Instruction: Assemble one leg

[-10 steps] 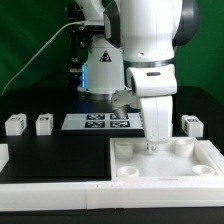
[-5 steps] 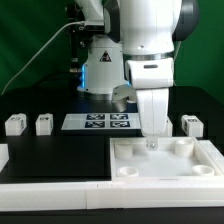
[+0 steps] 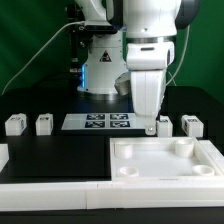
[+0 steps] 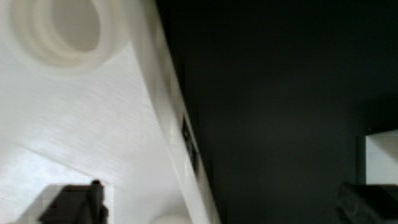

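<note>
Several small white legs stand on the black table: two at the exterior view's left (image 3: 14, 124) (image 3: 44, 123), one at the right (image 3: 191, 125), and one (image 3: 164, 126) just right of my gripper (image 3: 150, 128). The gripper hangs above the far rim of the large white tray-like piece (image 3: 140, 168). In the wrist view the gripper (image 4: 221, 206) is open and empty, with dark fingertips (image 4: 71, 205) wide apart. Below it lie the tray's rim (image 4: 169, 130) and a round corner socket (image 4: 68, 35). A white patch at the wrist view's edge (image 4: 384, 160) is too cropped to identify.
The marker board (image 3: 100, 122) lies flat behind the tray, left of the gripper. A long white strip (image 3: 50, 187) runs along the table's front edge. The robot's base and cables stand at the back against a green backdrop.
The gripper has risen out of the tray and drawn back toward its far rim. The legs and the tray have not moved.
</note>
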Robot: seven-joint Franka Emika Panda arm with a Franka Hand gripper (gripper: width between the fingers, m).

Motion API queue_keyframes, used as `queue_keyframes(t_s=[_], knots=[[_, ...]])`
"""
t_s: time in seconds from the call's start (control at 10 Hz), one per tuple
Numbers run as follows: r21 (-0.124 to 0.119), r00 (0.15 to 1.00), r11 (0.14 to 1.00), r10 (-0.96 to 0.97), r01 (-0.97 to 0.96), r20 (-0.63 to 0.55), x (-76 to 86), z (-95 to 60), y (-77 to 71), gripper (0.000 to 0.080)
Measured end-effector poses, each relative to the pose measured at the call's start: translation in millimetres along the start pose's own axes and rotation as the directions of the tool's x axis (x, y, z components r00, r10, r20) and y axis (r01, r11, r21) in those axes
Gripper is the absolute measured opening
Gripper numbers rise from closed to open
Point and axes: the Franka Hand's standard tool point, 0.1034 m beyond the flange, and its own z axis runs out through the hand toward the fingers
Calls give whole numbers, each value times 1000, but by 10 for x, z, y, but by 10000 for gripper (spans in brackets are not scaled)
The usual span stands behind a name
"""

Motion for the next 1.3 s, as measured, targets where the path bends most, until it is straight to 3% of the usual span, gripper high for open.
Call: queue_keyframes(t_s=[0.3,0.6,0.7,0.9,1.1,1.3], knots=[[0,999,999,35,-35,-1,-2,13,-7,649],[9,938,938,346,-346,-8,12,17,-16,649],[16,877,877,480,-480,-14,10,26,-29,649],[37,654,654,756,-756,-15,5,80,-188,649],[48,415,414,910,-909,-3,259,67,-327,649],[51,382,382,924,-923,-1,464,56,-411,649]])
